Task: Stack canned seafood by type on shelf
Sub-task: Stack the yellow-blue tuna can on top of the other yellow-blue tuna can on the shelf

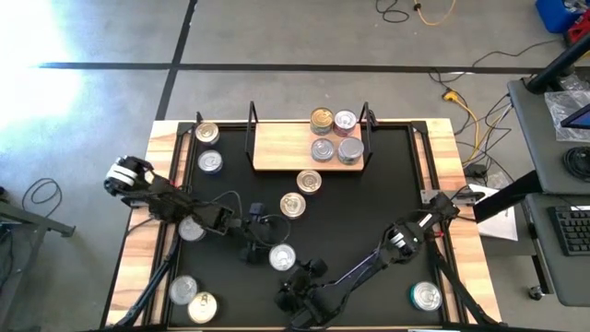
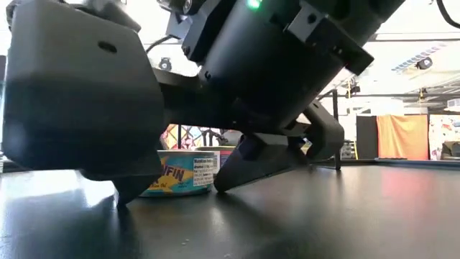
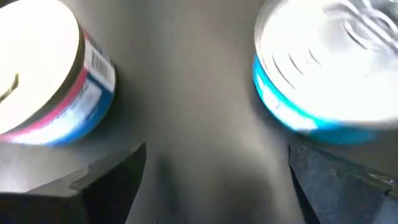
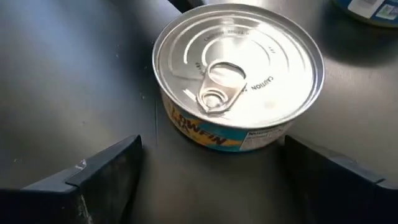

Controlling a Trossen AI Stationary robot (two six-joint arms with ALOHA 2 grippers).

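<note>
While four tins [image 1: 334,135] sit grouped at the right end of the shelf [image 1: 277,148] at the counter's [image 1: 396,189] far edge, both arms are down low near the front. The right claw [image 4: 208,168] hovers with its fingers spread wide, a silver-lidded tin [image 4: 238,76] with a blue and yellow label just ahead of them, not gripped. The left claw [image 3: 214,180] is spread apart too, empty, facing the gap between a pink-and-blue tin [image 3: 43,74] and a blue-sided tin [image 3: 329,68], with more tins scattered about the counter.
</note>
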